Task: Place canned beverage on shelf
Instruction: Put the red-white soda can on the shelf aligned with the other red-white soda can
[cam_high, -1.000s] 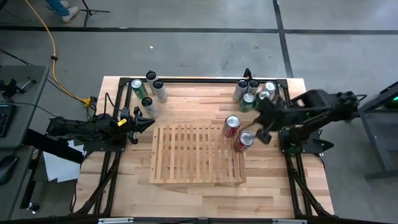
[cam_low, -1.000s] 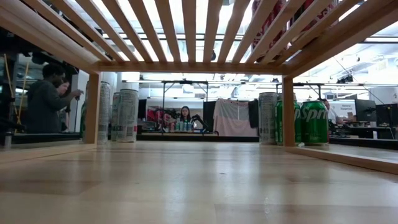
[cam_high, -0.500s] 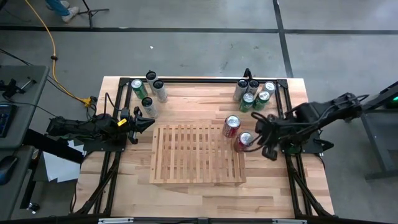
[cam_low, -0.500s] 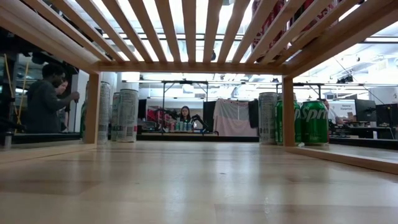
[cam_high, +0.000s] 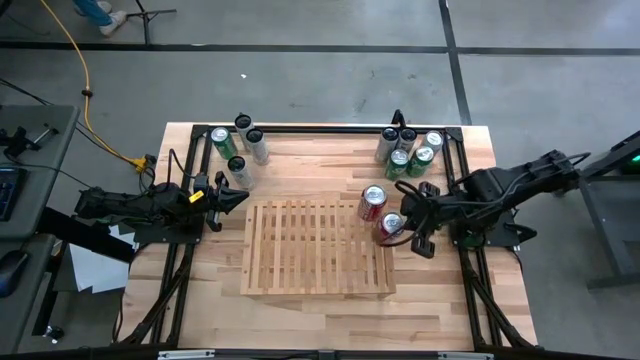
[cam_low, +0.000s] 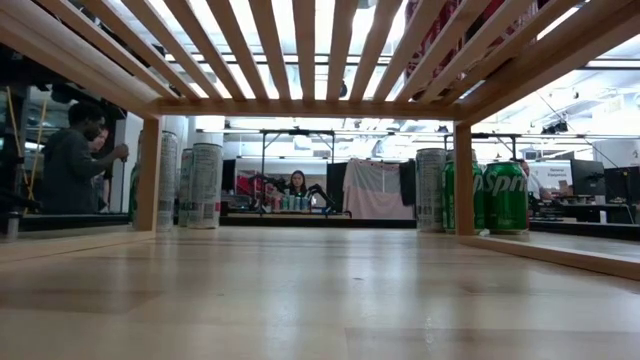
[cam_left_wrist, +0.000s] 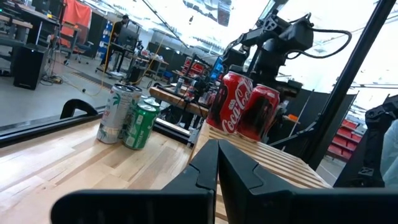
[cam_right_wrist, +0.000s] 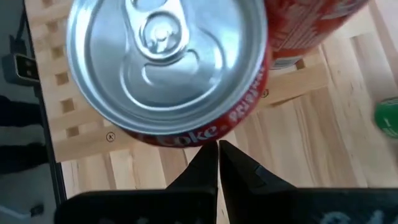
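From above, on the wooden table (cam_high: 300, 310): slatted shelf (cam_high: 300, 250) flat in the middle, two red cans on its right edge, one red can (cam_high: 373, 201) farther back and another red can (cam_high: 391, 226) just in front of it, both upright; right gripper (cam_high: 418, 238) just beside the nearer can, fingers pressed together, nothing held; left gripper (cam_high: 240, 195) near the shelf's left back corner, fingers pressed together too, nothing held; four cans (cam_high: 238, 145) at the back left, five more cans (cam_high: 408, 150) at the back right, some green. At table height, looking under the shelf (cam_low: 300, 60): slats overhead, red can bottoms (cam_low: 440, 30) seen through the gaps at the upper right, shelf legs (cam_low: 148, 170) on the table, pale tall cans (cam_low: 205, 185) behind on the left, green cans (cam_low: 500, 195) behind on the right, people (cam_low: 75, 155) far back in the room. From the left wrist: own fingers (cam_left_wrist: 214, 171) closed to a point, both red cans (cam_left_wrist: 245, 112) side by side on the shelf's far edge, other arm (cam_left_wrist: 277, 37) above and behind them, silver and green cans (cam_left_wrist: 127, 118) on the table. From the right wrist: silver top of a red can (cam_right_wrist: 168, 62) very close, standing on the slats (cam_right_wrist: 81, 134), own fingers (cam_right_wrist: 214, 168) shut together right by its side, not around it
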